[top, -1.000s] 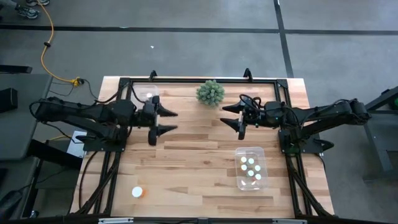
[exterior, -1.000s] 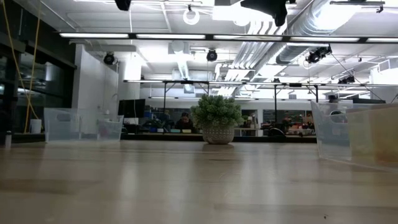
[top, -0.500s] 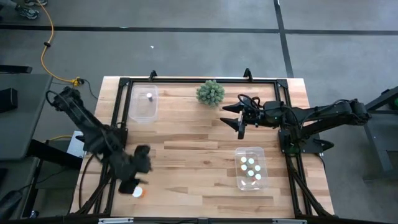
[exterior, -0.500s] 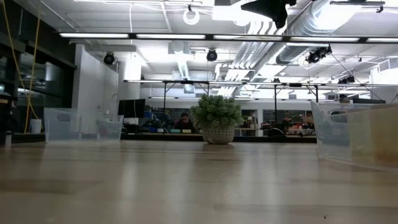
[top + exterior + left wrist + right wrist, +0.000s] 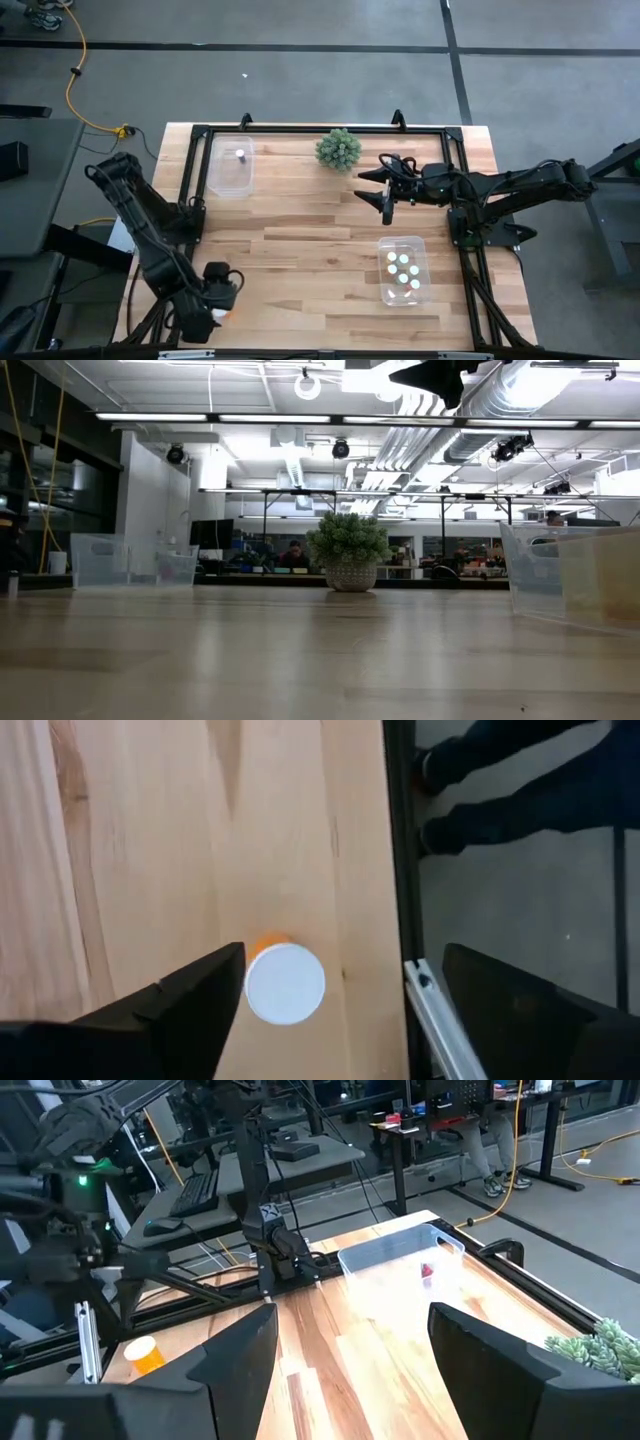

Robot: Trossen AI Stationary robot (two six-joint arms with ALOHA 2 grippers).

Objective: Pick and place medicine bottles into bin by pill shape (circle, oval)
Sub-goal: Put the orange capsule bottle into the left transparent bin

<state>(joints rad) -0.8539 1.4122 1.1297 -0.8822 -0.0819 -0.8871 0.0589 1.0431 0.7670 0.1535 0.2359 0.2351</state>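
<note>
Pale wooden planks make up the tabletop (image 5: 300, 250), ringed by a black frame, with grey floor around it. At the near left corner the left gripper (image 5: 222, 298) hangs over a medicine bottle (image 5: 284, 982) that stands upright on the wood close to the table's edge. From the left wrist view its white cap lies between the two dark fingers (image 5: 190, 995), nearer one of them and apparently not touching either; the jaws stand wide, and a sliver of orange body shows behind the cap.

Farther in, on the right side, a clear bin (image 5: 404, 270) holds several white-capped bottles (image 5: 403, 260) clustered together.

Beyond it the right gripper (image 5: 387, 188) hovers above the middle of the table, fingers spread wide with nothing between them, pointing toward the left side.

At the far left a second clear bin (image 5: 229, 165) holds one bottle (image 5: 240, 154). A spiky green plant ball (image 5: 338, 149) sits at the far edge between the two arms. Across the low view, the room shows ceiling lights, ducts and desks behind the plant.
</note>
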